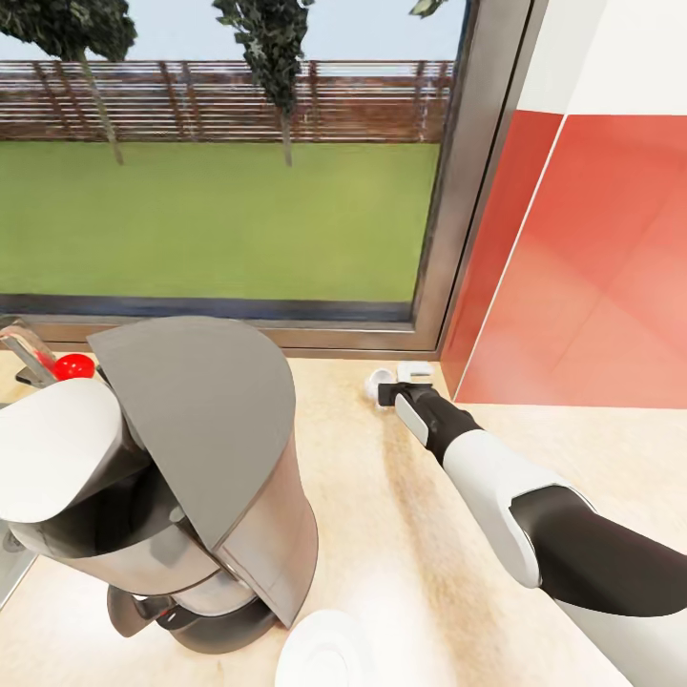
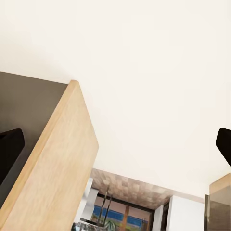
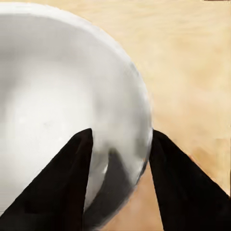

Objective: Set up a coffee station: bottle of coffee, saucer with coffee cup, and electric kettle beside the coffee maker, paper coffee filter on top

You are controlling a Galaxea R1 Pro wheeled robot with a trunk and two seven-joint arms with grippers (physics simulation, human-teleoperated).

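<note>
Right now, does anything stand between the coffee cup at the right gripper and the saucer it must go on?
Nothing visible does. The right gripper straddles the coffee cup's rim near the window; bare countertop lies between it and the saucer, with the coffee maker off to one side.

White coffee cup (black fingers); beige speckled countertop.

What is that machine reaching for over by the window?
The robot's right gripper is stretched out to the back corner of the kitchen countertop, with its fingers straddling the wall of a small white coffee cup, one inside and one outside the rim. The cup sits on the counter there. The coffee maker stands near the front with a white saucer beside it, nothing on it yet.
</note>
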